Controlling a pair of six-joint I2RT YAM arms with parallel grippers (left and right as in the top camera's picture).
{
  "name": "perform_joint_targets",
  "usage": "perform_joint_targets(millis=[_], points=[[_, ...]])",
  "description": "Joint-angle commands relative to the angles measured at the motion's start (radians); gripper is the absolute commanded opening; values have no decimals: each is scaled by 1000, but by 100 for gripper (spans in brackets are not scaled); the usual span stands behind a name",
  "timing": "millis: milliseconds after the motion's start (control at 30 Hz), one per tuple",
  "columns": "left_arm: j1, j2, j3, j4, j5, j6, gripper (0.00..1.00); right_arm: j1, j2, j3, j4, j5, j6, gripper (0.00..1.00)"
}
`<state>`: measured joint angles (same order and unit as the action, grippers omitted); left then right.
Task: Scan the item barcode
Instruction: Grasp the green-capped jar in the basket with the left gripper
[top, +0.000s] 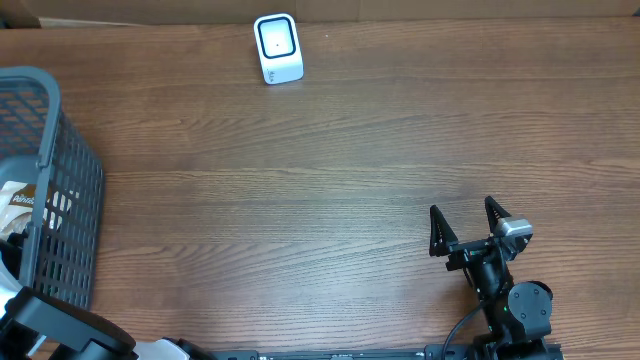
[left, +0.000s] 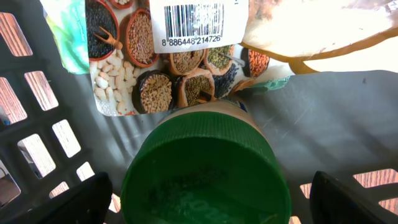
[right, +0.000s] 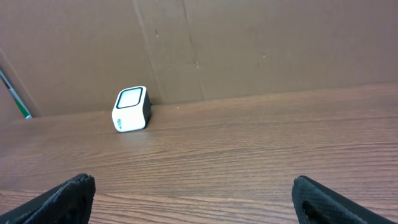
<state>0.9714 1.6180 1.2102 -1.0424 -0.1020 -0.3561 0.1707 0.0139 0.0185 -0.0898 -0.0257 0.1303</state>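
Note:
In the left wrist view, a jar with a dark green lid (left: 205, 174) lies in the grey basket (left: 37, 124). My left gripper (left: 214, 200) is open, with one finger on each side of the lid and a gap at both sides. Beyond the jar lies a packet printed with beans and grains (left: 155, 62), and its white barcode label (left: 196, 25) faces the camera. The white scanner (top: 277, 48) stands at the table's far edge, also visible as the scanner (right: 130, 109) in the right wrist view. My right gripper (top: 467, 222) is open and empty above the table at the near right.
The grey basket (top: 60, 200) stands at the table's left edge with a packet (top: 20, 200) showing inside. A cream and orange packet (left: 323, 31) lies beside the bean packet. A cardboard wall (right: 249, 50) stands behind the scanner.

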Motion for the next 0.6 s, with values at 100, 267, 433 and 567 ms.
perform_joint_targets(millis=[100,267,433,567], points=[[7,-1,-12,7,-2,15,88,-1,-11,-10,6,5,-1,100],[7,0,-23,18,-2,15,86,-1,-11,-10,6,5,-1,100],[7,3,-64,56,-1,11,86,-1,-11,-10,5,5,-1,100],[7,4,-69,67,2,4,80,-1,-11,-10,6,5,-1,100]])
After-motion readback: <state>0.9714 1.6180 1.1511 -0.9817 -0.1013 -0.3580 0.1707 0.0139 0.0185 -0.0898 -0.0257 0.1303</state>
